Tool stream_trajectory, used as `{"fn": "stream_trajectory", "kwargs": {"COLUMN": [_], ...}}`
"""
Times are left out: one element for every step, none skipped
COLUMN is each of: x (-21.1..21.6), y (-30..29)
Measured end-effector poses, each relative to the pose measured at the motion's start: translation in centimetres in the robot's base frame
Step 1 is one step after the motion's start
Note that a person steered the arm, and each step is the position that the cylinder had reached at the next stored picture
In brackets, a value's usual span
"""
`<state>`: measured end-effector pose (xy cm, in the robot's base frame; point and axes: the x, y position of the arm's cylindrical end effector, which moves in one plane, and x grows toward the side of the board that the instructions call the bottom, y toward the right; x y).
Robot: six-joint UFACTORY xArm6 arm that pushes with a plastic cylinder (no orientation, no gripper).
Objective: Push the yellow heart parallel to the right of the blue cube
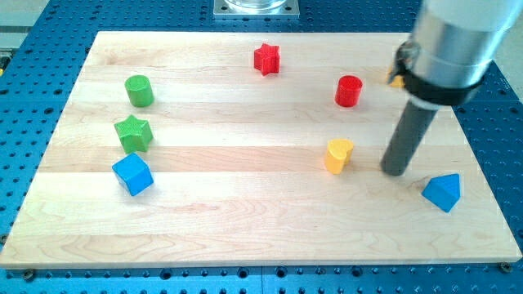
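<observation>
Tip (pixel 396 171): bare rod end, no jaws to open or close, on board just right of yellow heart, small gap.
Yellow heart (pixel 337 155): right of centre, upright; pointing direction unclear.
Blue cube (pixel 132 174): far left, below green star (pixel 133 132).
Blue triangular block (pixel 442 192): right of tip.

Bright even light, soft short shadows beside blocks, blurred arm housing (pixel 458 41) at top right

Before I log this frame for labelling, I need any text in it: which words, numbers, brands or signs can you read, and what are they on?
None: no readable text anywhere. The wooden board is bare, and the blocks, such as the yellow heart and blue cube, carry no markings. My tip, right of the heart, is plain dark.
</observation>
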<state>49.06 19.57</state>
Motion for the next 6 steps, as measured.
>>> {"fn": "stream_trajectory", "kwargs": {"x": [-0.4,0.3,-0.7,-3.3,-0.2,2.6], "y": [-2.8,-8.8,-8.8,-9.0,-14.0,-17.4]}}
